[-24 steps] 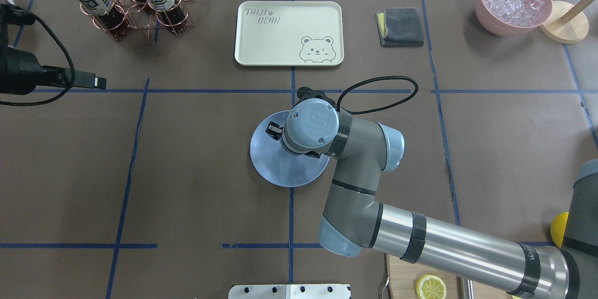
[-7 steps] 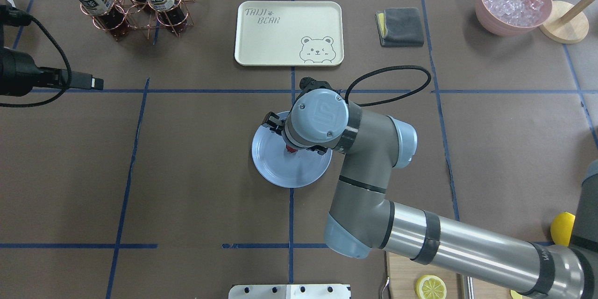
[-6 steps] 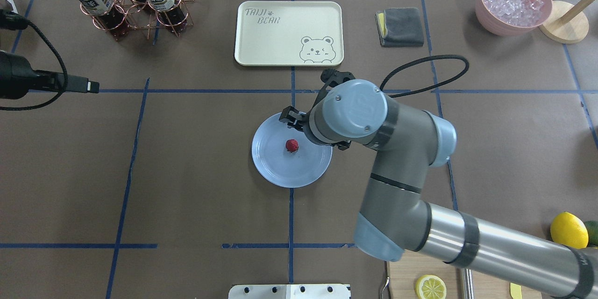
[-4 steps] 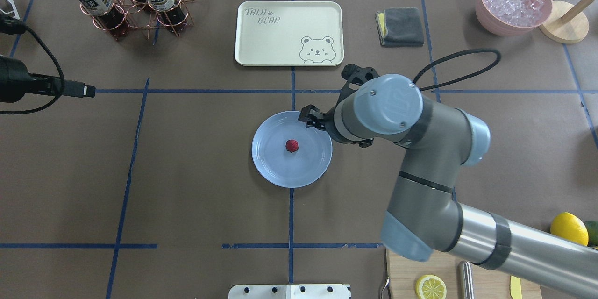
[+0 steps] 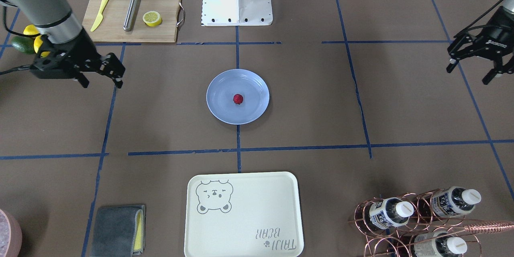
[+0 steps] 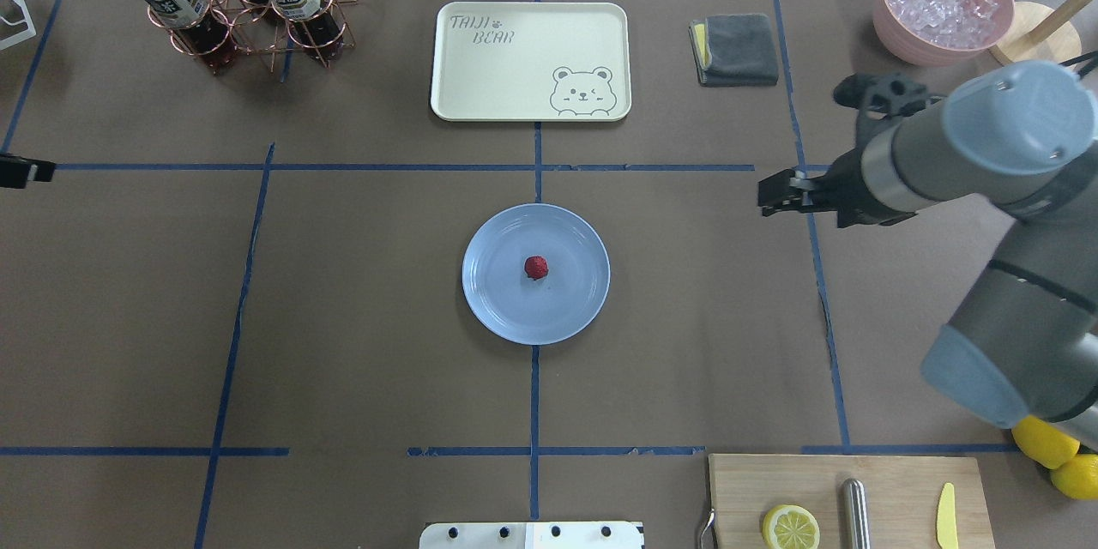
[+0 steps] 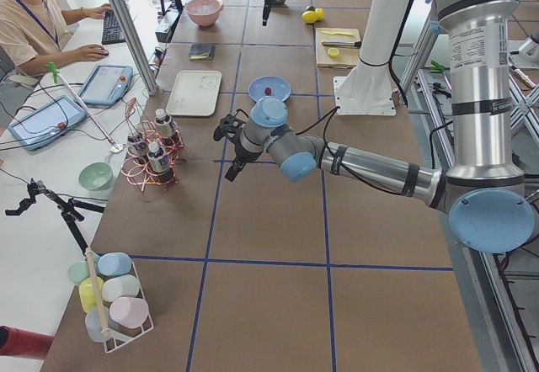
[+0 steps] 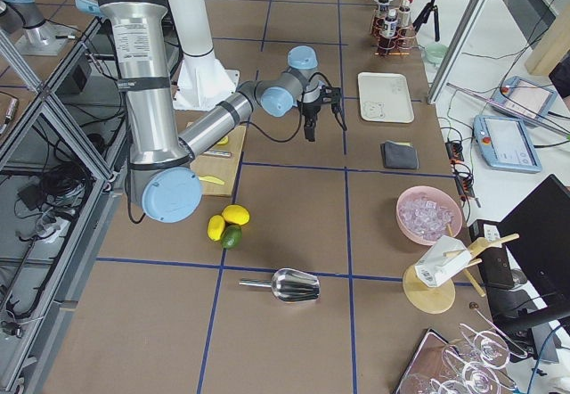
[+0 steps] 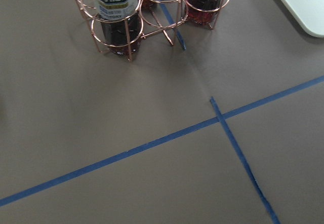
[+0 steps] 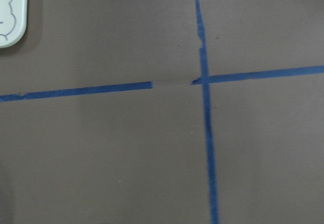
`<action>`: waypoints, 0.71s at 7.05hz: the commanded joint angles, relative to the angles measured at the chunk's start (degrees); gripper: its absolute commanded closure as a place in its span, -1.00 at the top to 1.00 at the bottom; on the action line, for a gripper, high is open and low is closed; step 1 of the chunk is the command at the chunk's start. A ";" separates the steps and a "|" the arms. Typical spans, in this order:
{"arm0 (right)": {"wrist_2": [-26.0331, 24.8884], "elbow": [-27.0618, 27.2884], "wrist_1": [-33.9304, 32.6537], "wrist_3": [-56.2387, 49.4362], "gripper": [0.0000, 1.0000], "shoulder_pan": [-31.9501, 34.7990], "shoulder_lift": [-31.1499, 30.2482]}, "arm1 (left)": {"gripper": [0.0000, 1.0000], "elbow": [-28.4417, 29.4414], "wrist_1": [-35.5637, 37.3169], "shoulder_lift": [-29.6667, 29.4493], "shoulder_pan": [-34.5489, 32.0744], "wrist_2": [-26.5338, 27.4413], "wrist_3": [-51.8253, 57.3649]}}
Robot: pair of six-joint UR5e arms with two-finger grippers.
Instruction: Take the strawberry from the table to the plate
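Note:
The small dark-red strawberry (image 6: 536, 268) (image 5: 238, 98) lies near the middle of the light-blue plate (image 6: 506, 309) (image 5: 223, 110), which rests on the brown paper table (image 6: 343, 317). Nothing touches the berry. My right gripper (image 5: 102, 82) (image 6: 765, 204) hangs open and empty well off to the plate's right in the overhead view. At the far left my left gripper (image 5: 469, 75) is also open and empty, with only its tip (image 6: 21, 171) showing at the overhead view's edge. Both wrist views show taped table and part of the tray.
A cream bear tray (image 6: 532, 60), a copper bottle rack (image 6: 240, 9), a grey cloth (image 6: 734, 49) and a pink bowl of ice (image 6: 944, 4) line the far side. A cutting board (image 6: 892, 489) with a lemon half (image 6: 790, 527) sits near right, lemons (image 6: 1051, 446) beside it.
The right gripper, first low over the plate, left the strawberry lying there and swung away to the right. The left gripper drew back toward the left edge.

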 commanded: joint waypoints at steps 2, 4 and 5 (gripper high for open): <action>11.77 -1.37 -0.20 -28.86 1.00 18.43 -11.06 | 1.00 3.66 9.20 -1.40 -10.42 -2.29 17.23; 20.11 -5.04 -0.72 -46.00 1.00 31.08 -16.00 | 1.00 2.70 19.23 -3.61 -12.19 -5.16 18.24; 22.15 -8.37 -0.98 -52.97 1.00 34.89 -16.02 | 1.00 2.96 23.81 -3.70 -12.28 -8.93 18.24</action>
